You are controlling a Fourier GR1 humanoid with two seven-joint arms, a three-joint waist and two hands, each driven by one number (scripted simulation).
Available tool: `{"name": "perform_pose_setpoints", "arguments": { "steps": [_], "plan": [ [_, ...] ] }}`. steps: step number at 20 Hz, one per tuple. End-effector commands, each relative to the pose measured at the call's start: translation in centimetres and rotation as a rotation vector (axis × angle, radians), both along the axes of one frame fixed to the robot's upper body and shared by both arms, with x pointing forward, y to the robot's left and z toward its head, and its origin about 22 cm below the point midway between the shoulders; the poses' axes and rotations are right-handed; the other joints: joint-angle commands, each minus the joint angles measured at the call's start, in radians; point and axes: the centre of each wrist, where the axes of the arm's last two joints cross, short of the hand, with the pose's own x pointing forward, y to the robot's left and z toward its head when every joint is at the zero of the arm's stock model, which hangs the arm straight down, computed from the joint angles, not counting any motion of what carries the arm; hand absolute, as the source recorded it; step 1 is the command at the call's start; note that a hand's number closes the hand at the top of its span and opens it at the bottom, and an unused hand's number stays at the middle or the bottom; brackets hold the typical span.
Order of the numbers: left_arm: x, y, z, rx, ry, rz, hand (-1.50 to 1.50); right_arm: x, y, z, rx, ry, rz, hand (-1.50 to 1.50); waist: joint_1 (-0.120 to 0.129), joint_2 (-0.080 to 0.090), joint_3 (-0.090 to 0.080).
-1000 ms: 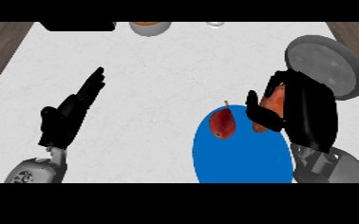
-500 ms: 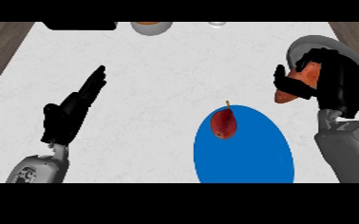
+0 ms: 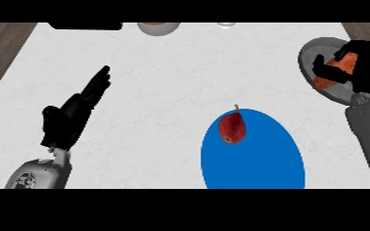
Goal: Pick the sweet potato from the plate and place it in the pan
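At right edge, over pan: right hand (image 3: 345, 67), black, fingers curled round sweet potato (image 3: 334, 73), orange, partly hidden behind those fingers. Held above grey pan (image 3: 315, 58), which lies at desk's right side, cut off by the view's edge; whether sweet potato touches pan's floor, cannot tell. Below hand, grey right forearm (image 3: 358, 127) rising from lower right.

Left of and below pan: blue plate (image 3: 253, 161), well apart from right hand, lower part cut by the view's bottom. On plate's upper left portion, near rim: dark red pear-like fruit (image 3: 233, 127) with thin stem pointing up past plate's edge.

Across desk at left: left hand (image 3: 72, 115), black, fingers straight and spread slightly, pointing up and to the right, holding nothing, resting open. Beneath it, grey left forearm (image 3: 39, 173) entering from lower left corner.

Under everything: white marbled desk (image 3: 180, 73), brown wood strip showing at far left and far right upper corners. Along far edge: dark flat object (image 3: 85, 26) at upper left, grey bowl-like thing (image 3: 159, 28) with orange inside beside it, small pale round item (image 3: 227, 24) further right, all only partly visible.
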Motion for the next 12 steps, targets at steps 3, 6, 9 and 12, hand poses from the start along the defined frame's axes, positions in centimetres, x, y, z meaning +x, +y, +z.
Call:
{"name": "perform_pose_setpoints", "arguments": {
  "steps": [3,6,9,12],
  "plan": [
    [1.2,0.4,-0.9,-0.008,0.007,-0.016,0.0,2.1,-3.8,-2.1,-0.011,-0.011,-0.03,1.5,0.007,0.004,0.0],
    [1.8,0.0,0.7,-0.002,0.001,-0.016,0.0,1.9,-5.0,-3.4,-0.022,-0.002,-0.018,1.5,0.009,0.004,0.001],
    [1.5,-0.4,0.8,-0.006,-0.014,-0.007,0.0,0.9,-7.3,-4.3,-0.014,-0.017,-0.057,1.5,0.018,0.01,0.002],
    [0.9,-0.9,0.6,-0.007,-0.021,-0.026,0.0,2.3,-7.7,-2.3,0.001,-0.018,-0.041,1.5,0.026,0.01,0.002]
  ]
}}
